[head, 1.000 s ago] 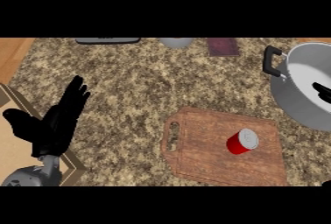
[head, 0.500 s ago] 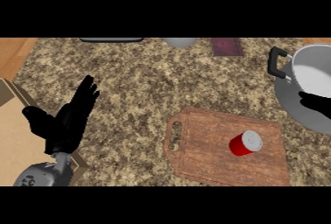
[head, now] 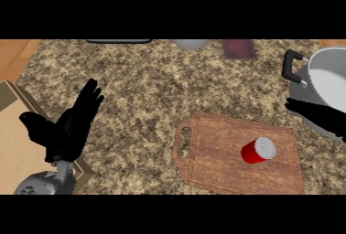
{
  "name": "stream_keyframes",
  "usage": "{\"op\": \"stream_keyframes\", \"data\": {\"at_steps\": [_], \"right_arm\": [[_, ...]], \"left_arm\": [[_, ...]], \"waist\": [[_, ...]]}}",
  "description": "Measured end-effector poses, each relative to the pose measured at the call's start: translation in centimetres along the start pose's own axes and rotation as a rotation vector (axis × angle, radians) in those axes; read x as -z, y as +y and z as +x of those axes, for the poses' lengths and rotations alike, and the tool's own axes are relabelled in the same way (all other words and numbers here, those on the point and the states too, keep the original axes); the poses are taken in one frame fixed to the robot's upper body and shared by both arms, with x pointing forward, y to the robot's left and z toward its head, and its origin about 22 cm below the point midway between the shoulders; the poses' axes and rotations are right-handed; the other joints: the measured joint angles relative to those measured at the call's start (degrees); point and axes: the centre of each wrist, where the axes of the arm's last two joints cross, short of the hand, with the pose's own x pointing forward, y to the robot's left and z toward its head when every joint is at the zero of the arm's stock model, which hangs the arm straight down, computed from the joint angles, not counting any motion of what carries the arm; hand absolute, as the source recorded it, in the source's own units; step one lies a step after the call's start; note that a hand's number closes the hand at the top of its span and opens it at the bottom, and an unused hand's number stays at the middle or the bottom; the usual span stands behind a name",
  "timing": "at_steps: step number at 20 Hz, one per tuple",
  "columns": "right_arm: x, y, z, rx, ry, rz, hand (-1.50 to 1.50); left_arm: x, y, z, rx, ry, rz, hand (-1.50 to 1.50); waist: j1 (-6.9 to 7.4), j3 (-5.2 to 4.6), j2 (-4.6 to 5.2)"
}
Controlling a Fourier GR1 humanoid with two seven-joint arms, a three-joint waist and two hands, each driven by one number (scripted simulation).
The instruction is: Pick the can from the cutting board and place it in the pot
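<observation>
A red can with a silver lid stands on the wooden cutting board at the lower right. The grey pot with a black handle sits at the right edge, beyond the board. My right hand comes in from the right edge in front of the pot, above and right of the can, apart from it, fingers fairly straight. My left hand rests open at the left, fingers up, far from the board.
Along the counter's far edge lie a dark flat item, a grey bowl and a maroon block. A tan panel shows at the lower left; wood flooring is at the upper left.
My right hand has come further into view from the right edge and lowered toward the board. The left hand has drifted slightly right. The can has not moved.
</observation>
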Motion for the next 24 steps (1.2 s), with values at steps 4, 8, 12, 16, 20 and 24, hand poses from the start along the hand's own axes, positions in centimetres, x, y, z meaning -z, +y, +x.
{"op": "stream_keyframes", "data": {"at_steps": [4, 8, 12, 16, 20, 24], "right_arm": [[0.3, 0.9, 0.3, -0.044, 0.047, 0.038, -1.5], [1.1, 2.9, 0.0, -0.065, 0.083, 0.054, -1.5], [1.6, 3.8, -0.5, -0.046, 0.085, 0.031, -1.5], [1.6, 4.7, 0.3, -0.028, 0.072, 0.012, -1.5], [2.3, 5.6, 1.5, -0.022, 0.076, 0.004, -1.5], [3.0, 6.4, 1.6, -0.016, 0.115, 0.01, -1.5]], "left_arm": [[0.6, 0.6, -0.2, -0.002, 0.001, 0.004, 0.0], [0.6, 0.5, 0.1, -0.002, -0.001, 0.007, 0.0], [0.5, 0.9, 0.4, 0.005, -0.003, 0.005, 0.0], [0.7, 0.8, 0.2, -0.004, 0.001, 0.008, 0.0], [0.6, 0.6, -0.4, -0.003, 0.003, 0.008, 0.0], [0.2, 0.9, -0.5, -0.001, 0.0, 0.003, 0.0]], "waist": [[-0.28, 0.02, -0.02], [-0.35, 0.03, -0.04], [-0.38, 0.04, -0.06], [-0.45, 0.04, -0.06], [-0.41, 0.03, -0.06], [-0.35, 0.03, -0.07]]}}
